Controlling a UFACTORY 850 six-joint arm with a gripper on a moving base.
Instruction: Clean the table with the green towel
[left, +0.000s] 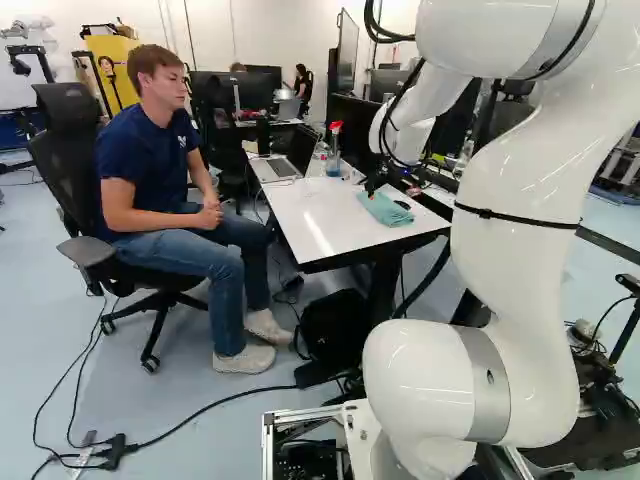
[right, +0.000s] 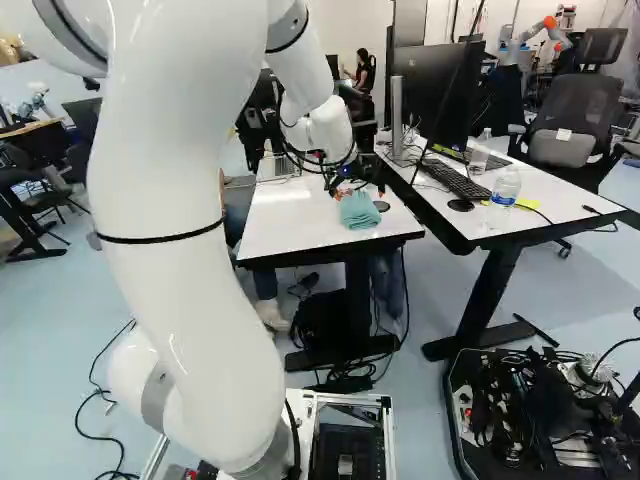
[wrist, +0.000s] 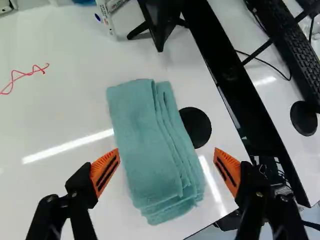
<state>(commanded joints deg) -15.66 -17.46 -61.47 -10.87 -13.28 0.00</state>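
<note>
From where I stand, the cleaning looks unstarted: a red scrawl (wrist: 22, 75) marks the table (wrist: 60, 115), so gripping, wiping and rubbing that line out all seem left to do. The pincer (wrist: 167, 164) hangs spread wide, grasping nothing, over the green towel (wrist: 145, 150), which lies folded on the table in soft, slightly fanned layers, just beside a black disc (wrist: 196, 127).

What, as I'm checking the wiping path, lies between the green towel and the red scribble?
Only bare white tabletop separates towel and scribble in the wrist view.
</note>
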